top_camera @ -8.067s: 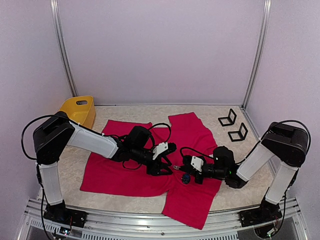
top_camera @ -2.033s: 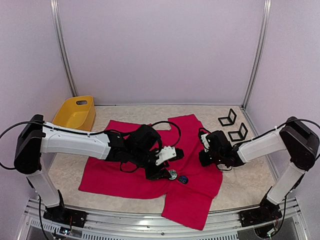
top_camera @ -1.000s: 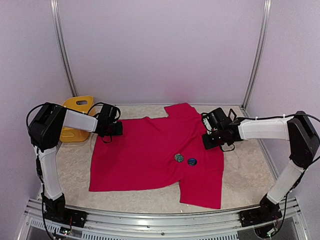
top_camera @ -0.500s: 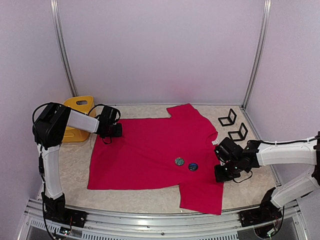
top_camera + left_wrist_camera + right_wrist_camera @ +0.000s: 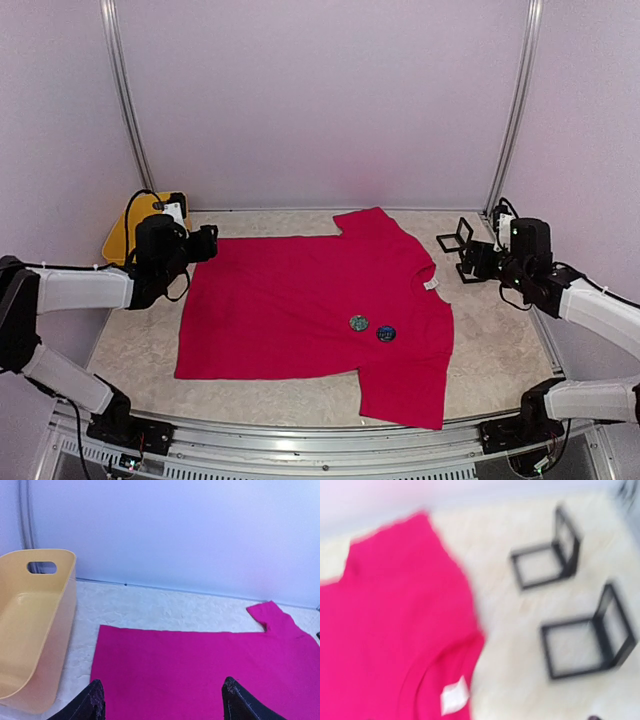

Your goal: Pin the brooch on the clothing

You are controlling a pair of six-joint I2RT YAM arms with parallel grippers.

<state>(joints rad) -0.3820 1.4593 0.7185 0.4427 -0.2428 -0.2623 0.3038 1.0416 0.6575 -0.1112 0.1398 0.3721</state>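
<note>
A yellow plastic tub (image 5: 30,630) is sitting on a cream, mottled tabletop (image 5: 500,350). Just behind the tub a pale lilac wall (image 5: 320,100) is rising, with an aluminium post (image 5: 125,100) beside it. Far to the tub's right, two black wire stands (image 5: 455,237) are resting close together under soft, even light.

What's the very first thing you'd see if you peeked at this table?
The big crimson-pink T-shirt jumps out first, spread flat across the middle of the table. On it, near the collar end, a greenish brooch and a dark blue brooch sit side by side. A yellow tub stands just off the shirt's far left corner.
</note>
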